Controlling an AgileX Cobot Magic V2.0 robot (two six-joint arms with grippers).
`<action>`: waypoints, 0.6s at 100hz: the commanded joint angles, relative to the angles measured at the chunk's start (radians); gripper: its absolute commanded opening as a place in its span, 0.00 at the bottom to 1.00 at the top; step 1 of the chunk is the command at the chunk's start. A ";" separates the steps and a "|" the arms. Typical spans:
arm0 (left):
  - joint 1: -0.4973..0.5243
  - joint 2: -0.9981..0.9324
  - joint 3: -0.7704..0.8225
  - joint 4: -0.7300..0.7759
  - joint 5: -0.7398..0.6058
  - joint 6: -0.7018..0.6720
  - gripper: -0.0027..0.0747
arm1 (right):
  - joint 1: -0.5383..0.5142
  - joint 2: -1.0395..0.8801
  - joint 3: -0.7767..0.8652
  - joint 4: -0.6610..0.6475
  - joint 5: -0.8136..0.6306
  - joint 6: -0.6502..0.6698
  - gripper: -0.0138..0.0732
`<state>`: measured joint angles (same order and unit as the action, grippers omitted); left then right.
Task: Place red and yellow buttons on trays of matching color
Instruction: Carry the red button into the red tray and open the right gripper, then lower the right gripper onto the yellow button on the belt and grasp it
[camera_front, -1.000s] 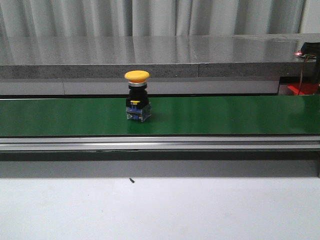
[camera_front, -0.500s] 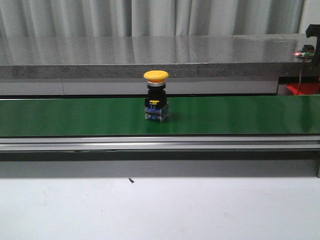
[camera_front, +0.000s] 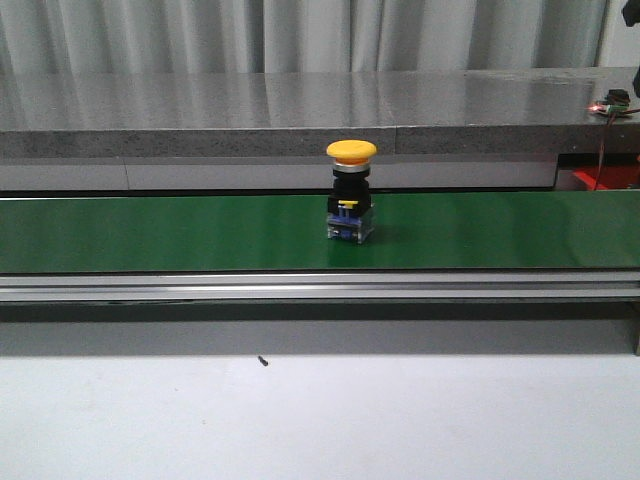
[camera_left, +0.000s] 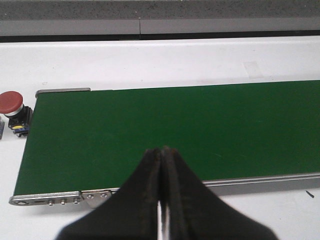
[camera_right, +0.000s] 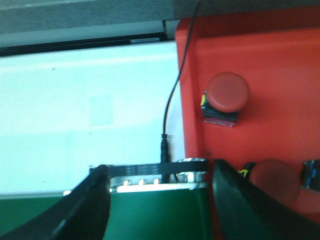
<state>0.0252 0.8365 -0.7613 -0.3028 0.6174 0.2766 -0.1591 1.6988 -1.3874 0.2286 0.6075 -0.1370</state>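
Observation:
A yellow button (camera_front: 351, 190) stands upright on the green belt (camera_front: 150, 232), a little right of the middle in the front view. In the left wrist view my left gripper (camera_left: 162, 150) is shut and empty above the belt's near edge. A red button (camera_left: 12, 106) stands on the white table just off the belt's end. My right gripper (camera_right: 160, 200) is open over the belt's other end, with nothing between its fingers. Beside it is the red tray (camera_right: 270, 55), holding a red button (camera_right: 227, 95) and a second one (camera_right: 272, 182). The yellow tray is out of view.
A grey stone ledge (camera_front: 300, 110) runs behind the belt and a metal rail (camera_front: 300, 288) along its front. A black cable (camera_right: 172, 95) drops to the belt's end roller beside the red tray. White tabletop (camera_front: 320, 420) lies in front.
The yellow button has travelled to the right along the belt, from left of centre to right of centre. A bit of my right gripper shows at the upper right edge of the front view.

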 joint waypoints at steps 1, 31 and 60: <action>-0.007 -0.010 -0.026 -0.018 -0.068 0.001 0.01 | 0.026 -0.114 0.020 0.011 -0.044 -0.012 0.68; -0.007 -0.010 -0.026 -0.018 -0.068 0.001 0.01 | 0.150 -0.192 0.055 0.013 0.097 -0.029 0.68; -0.007 -0.010 -0.026 -0.018 -0.068 0.001 0.01 | 0.276 -0.193 0.055 0.013 0.239 -0.131 0.68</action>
<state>0.0252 0.8365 -0.7613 -0.3028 0.6174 0.2766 0.0892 1.5584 -1.3084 0.2304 0.8473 -0.2145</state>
